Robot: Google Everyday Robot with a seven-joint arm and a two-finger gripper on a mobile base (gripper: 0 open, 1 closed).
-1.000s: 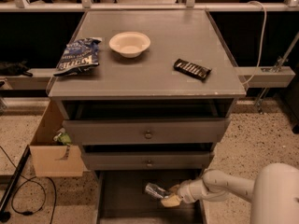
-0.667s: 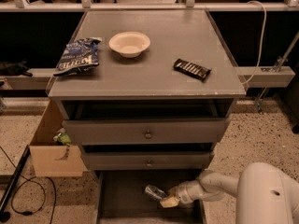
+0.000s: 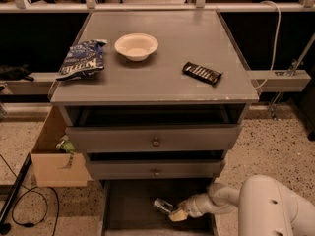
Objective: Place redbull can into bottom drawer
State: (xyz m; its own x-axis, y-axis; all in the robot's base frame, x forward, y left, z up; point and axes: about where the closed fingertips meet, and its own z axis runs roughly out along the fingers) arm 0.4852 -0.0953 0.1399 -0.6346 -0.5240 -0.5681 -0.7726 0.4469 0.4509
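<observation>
Redbull can (image 3: 162,205) and pincer (image 3: 176,214) inside bottom drawer (image 3: 129,211)

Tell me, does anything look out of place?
Nothing spilled or broken. The redbull can is held on its side in the open bottom drawer, still at the gripper's fingertips. The chip bag sits crumpled by the cabinet top's left edge.

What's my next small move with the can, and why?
Probably ease the gripper slightly lower. The slim silver-and-blue redbull can at its tip is already inside the open grey bottom drawer, over the dark floor, but I cannot tell whether it rests there yet; settling it first avoids a drop.
</observation>
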